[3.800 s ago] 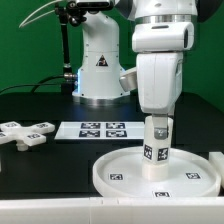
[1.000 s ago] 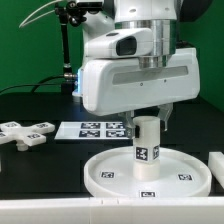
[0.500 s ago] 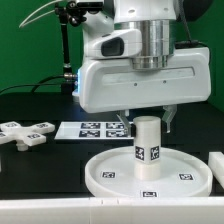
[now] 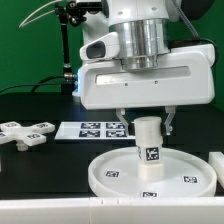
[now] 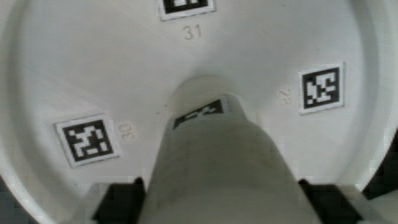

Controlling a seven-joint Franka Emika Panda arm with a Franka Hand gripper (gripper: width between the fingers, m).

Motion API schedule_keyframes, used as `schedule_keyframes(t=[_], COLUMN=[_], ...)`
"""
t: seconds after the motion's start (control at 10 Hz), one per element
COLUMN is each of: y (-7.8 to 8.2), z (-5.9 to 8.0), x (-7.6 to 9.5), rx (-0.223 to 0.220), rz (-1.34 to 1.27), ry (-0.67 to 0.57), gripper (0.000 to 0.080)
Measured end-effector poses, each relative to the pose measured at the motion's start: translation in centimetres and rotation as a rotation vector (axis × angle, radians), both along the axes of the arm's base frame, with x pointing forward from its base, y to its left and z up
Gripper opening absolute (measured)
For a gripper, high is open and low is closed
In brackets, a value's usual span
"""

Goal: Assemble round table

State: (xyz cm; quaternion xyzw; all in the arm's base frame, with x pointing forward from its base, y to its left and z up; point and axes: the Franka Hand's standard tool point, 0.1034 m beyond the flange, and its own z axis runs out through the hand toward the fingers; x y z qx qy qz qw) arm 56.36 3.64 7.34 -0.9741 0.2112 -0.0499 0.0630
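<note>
Two fingers (image 4: 123, 121) of the gripper (image 4: 146, 124) hang on either side of the top of the short cylinder leg (image 4: 148, 150), closed on the leg itself; the wrist view shows the same two fingers (image 5: 121, 201) flanking the leg (image 5: 217, 160); the leg stands upright at about the middle of the round disc (image 4: 103, 178), its lower end on the disc's floor inside the raised rim, a square tag on its side facing the exterior camera; the disc lies on the black table (image 4: 40, 165) near that camera, with several tags on its floor; the cross-shaped foot (image 4: 25, 132) lies flat, well apart from the disc, at the exterior view's left; the marker board (image 4: 100, 129) lies farther back, between foot and disc; a white block (image 4: 217, 162) shows at the exterior view's right edge, cut off by the frame.
</note>
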Motion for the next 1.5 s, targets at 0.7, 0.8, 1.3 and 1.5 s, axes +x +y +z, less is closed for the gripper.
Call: schedule_keyframes(t=[0.7, 0.8, 1.3, 1.5], y=[-0.1, 0.2, 1.1, 1.0], z=[0.1, 0.0, -0.2, -0.2], x=[0.1, 0.1, -0.1, -0.1], rx=[0.128, 0.156, 0.269, 0.275], rz=[-0.556, -0.676, -1.207, -1.243], ry=[0.041, 0.056, 0.146, 0.153], gripper=[0.0409, 0.0409, 0.0409, 0.0409])
